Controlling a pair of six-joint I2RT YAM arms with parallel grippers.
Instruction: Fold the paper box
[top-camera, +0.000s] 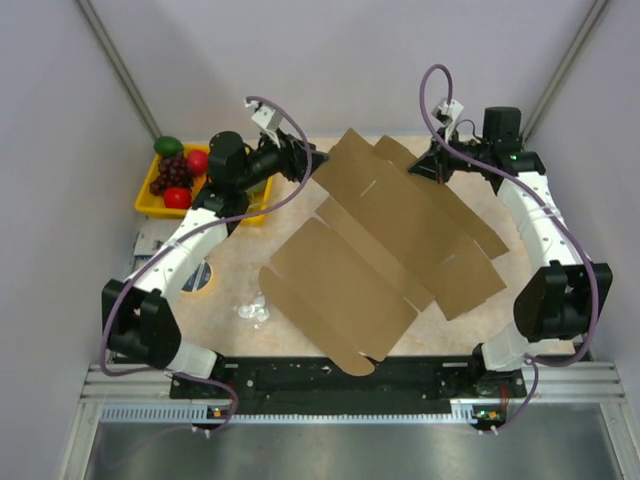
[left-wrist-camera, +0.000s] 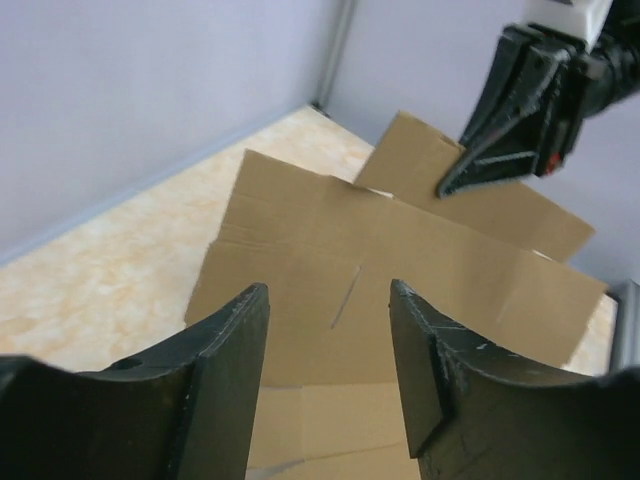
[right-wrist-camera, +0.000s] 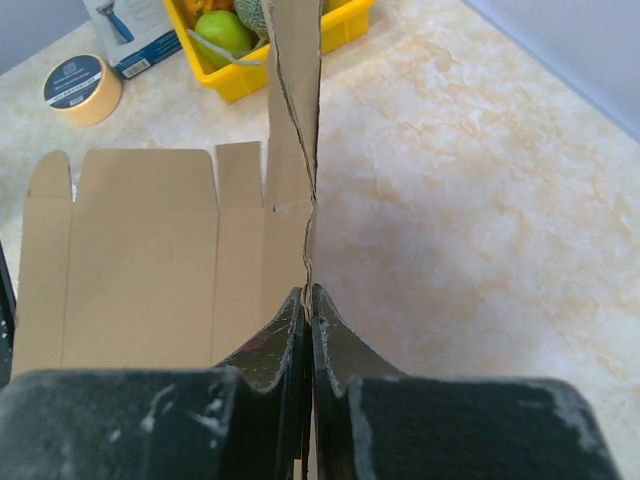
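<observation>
The right gripper (right-wrist-camera: 308, 296) is seen clamped shut on a thin edge of the paper box (top-camera: 380, 250), the cardboard being pinched flat between the two black fingers with no gap left. The pinched flap is stood on edge out of the jaws and is pointed toward the yellow tray (top-camera: 158, 210). The box is unfolded, with one large part lifted off the table (right-wrist-camera: 480, 200) and the rest lying on it, spread out just to the right of the tray, with its rounded tabs turned to the near side, away from the tray. The hold is taken at the box's far edge, on the part well apart from the tray. The left gripper (left-wrist-camera: 328, 292) is held with its jaws apart and nothing between them. It is placed between the tray and the box, at the box corner nearest the tray, and the cardboard is seen just beyond its fingertips. Whether that corner is touched cannot be told. A roll of tape (right-wrist-camera: 82, 88) and a blue-white packet (right-wrist-camera: 135, 30) are set on the near side of the tray, the packet just beside it
</observation>
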